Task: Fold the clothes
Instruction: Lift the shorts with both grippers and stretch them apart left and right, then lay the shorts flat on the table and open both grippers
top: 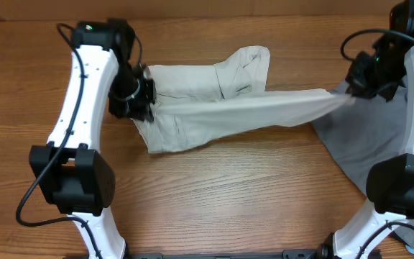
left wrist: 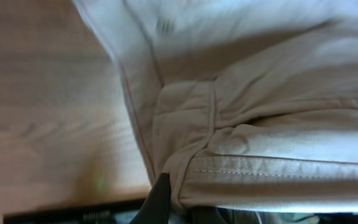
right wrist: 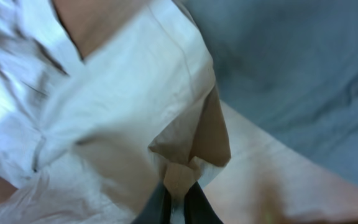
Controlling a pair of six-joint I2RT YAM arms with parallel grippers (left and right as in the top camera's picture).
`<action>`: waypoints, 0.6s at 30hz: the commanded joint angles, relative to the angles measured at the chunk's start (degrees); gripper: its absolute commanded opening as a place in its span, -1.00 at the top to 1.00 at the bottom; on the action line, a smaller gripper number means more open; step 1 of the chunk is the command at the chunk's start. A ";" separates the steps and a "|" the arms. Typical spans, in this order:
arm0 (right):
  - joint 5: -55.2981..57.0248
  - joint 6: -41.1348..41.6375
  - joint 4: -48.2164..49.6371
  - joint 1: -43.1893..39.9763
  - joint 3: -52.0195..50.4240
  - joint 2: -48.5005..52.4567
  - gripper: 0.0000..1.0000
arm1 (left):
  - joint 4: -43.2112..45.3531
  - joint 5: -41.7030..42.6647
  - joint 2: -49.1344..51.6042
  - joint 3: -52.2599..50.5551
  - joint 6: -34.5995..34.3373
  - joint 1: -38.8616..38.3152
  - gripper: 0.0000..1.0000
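Shorts point(top: 214, 119), pale beige, lay across the middle of the wooden table point(top: 228, 194) with one long edge lifted and pulled taut between the two arms. The rest of the cloth sat flat behind and below that edge, one leg reaching toward the far side of the table.

The left gripper point(top: 144, 104) was at the left end of the shorts, clamped shut on the fabric. From its own wrist camera, a stitched hem bunched up right at the dark fingers point(left wrist: 157, 202) and disappeared between them, with bare wood to the left.

The right gripper point(top: 347, 93) was well off to the right, also pinched tight on the shorts, at the thin pointed end of the stretched strip. Its wrist camera showed a fold of beige cloth nipped between the black fingertips point(right wrist: 157, 208), the material fanning out upward and to the left from there.

Under and beside that right-hand end lay a grey garment point(top: 369, 140), spread flat on the table, its left edge just beneath the lifted tip of the shorts.
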 commanded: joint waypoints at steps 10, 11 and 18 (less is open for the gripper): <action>10.78 -3.41 2.71 -3.82 -23.80 -3.65 0.92 | -0.61 -15.56 -4.81 -24.85 -4.94 0.68 0.92; 11.21 -3.41 2.67 -3.93 -24.92 -3.65 0.92 | -0.61 -15.61 -4.81 -26.71 -4.85 0.61 0.92; 9.73 -1.46 0.59 -3.89 -30.49 -3.69 0.87 | -0.22 -22.29 -4.83 -32.87 -8.85 0.76 0.92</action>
